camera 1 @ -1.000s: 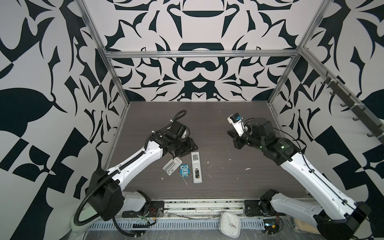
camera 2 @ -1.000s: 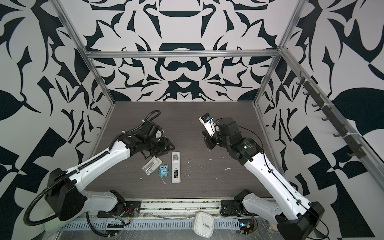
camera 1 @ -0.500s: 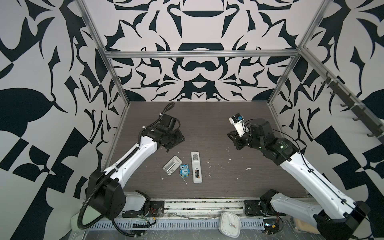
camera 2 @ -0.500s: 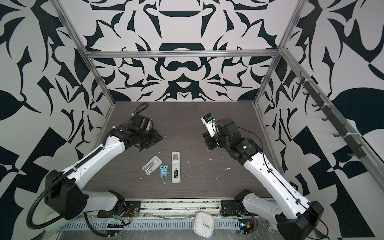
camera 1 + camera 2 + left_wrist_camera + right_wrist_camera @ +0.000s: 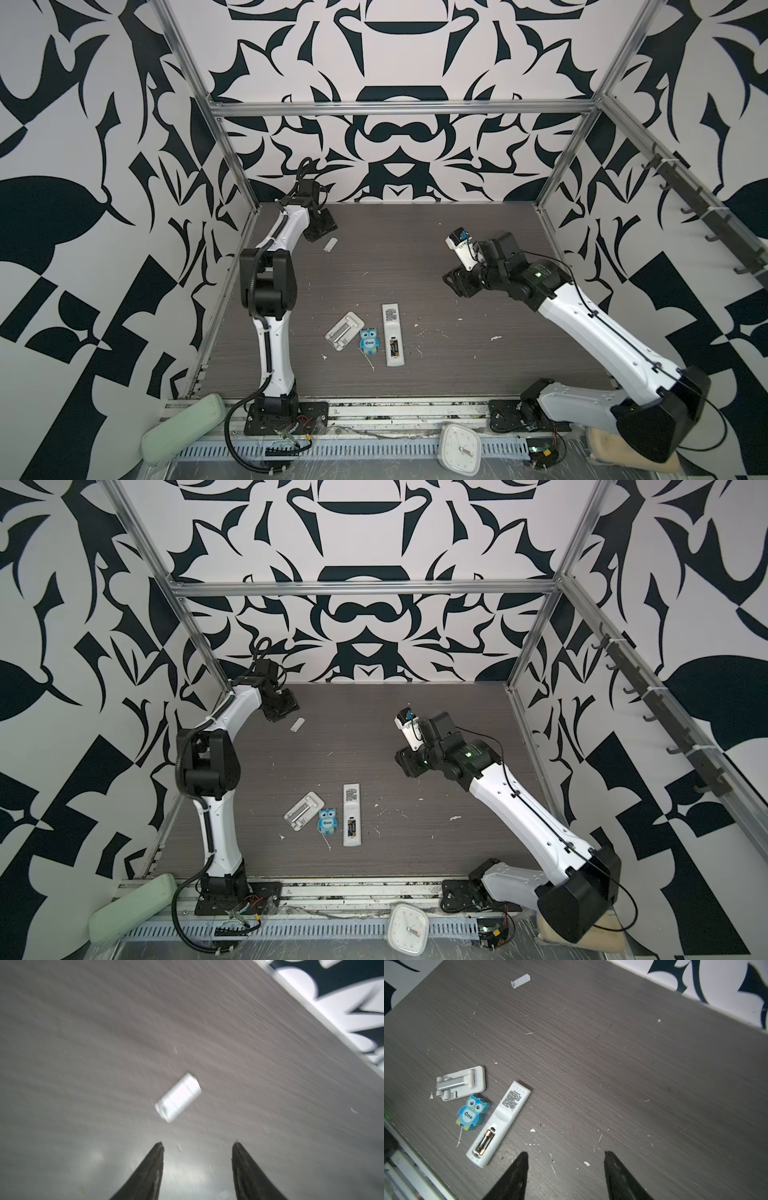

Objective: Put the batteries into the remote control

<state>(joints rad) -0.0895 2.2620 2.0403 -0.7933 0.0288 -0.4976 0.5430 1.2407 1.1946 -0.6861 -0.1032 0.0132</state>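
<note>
The remote (image 5: 392, 334) is seen lying back-up on the tabletop (image 5: 457, 257), near the front edge and roughly midway between the two arms, its long axis running from front to back. Its compartment at the nearer end is uncovered, and the batteries (image 5: 485, 1142) are seen side by side inside it, gold bands showing; a printed label is carried on the far end. Just beside the remote, on the side of the left arm, a blue owl (image 5: 369, 341) is laid flat, and a grey-white tray (image 5: 345, 331) is set at an angle just beyond it, close to the owl; whether the two touch cannot be told. A small white cover (image 5: 178, 1097) is found well apart from these, far back on the tabletop near the left rear corner. The left hand (image 5: 197, 1144) is held above the tabletop just beside that cover, its jaws parted with nothing between them. The right hand (image 5: 565, 1154) is held over the right half of the tabletop, well clear of the remote, its jaws likewise spread and nothing gripped.
</note>
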